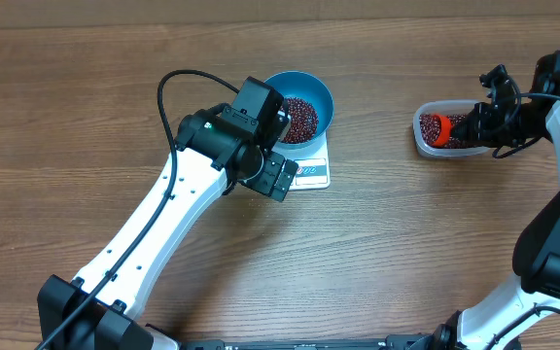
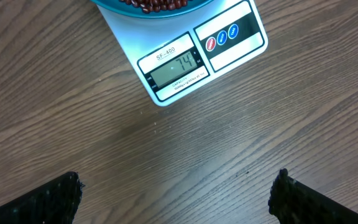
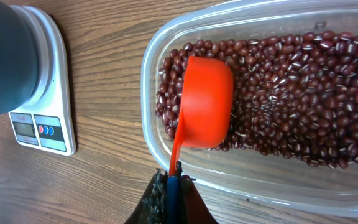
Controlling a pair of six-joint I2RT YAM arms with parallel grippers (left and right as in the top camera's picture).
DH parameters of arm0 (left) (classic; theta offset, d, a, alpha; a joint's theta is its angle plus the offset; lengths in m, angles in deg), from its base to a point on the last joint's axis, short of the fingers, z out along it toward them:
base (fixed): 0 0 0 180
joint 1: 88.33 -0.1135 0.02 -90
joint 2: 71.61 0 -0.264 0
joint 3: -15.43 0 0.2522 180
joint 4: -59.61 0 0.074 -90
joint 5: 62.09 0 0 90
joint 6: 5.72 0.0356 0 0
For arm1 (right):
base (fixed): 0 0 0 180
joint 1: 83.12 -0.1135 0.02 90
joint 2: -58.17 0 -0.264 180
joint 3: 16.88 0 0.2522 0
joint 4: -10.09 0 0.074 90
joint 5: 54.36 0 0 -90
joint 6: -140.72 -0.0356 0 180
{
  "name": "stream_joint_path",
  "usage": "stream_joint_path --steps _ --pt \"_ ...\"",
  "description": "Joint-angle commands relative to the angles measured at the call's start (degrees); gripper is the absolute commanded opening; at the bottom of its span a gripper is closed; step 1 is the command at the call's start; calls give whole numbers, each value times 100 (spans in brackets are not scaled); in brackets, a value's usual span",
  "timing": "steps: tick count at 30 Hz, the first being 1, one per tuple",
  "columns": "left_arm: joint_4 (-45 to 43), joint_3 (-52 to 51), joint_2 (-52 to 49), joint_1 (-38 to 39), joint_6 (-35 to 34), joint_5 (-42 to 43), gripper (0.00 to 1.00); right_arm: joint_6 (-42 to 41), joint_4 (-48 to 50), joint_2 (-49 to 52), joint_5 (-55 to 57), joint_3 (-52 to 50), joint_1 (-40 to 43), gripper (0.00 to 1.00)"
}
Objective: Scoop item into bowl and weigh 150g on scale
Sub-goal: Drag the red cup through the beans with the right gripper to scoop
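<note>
A blue bowl [image 1: 317,92] holding red-brown beans [image 1: 300,117] stands on the white scale [image 1: 314,175]. The left wrist view shows the scale's lit display [image 2: 176,67] and the bowl's rim [image 2: 107,5] at the top. My left gripper [image 2: 179,193] is open over bare table just in front of the scale, with nothing between its fingers. My right gripper [image 3: 171,182] is shut on the handle of an orange scoop [image 3: 205,102]. The scoop's cup rests on the beans [image 3: 303,93] at the left end of a clear tub [image 3: 247,180].
The clear tub [image 1: 421,146] sits at the right of the wooden table, well apart from the scale. From the right wrist, the bowl [image 3: 5,56] and scale [image 3: 51,99] lie to the left. A black cable [image 1: 168,87] loops above the left arm.
</note>
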Motion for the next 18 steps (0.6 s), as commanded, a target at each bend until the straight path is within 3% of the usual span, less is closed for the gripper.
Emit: stream_joint_path --steps 1,18 --pt "15 52 63 11 87 -20 100 59 -7 26 -197 146 94 4" --pt "15 52 63 11 87 -20 100 70 17 153 -1246 -153 719 4"
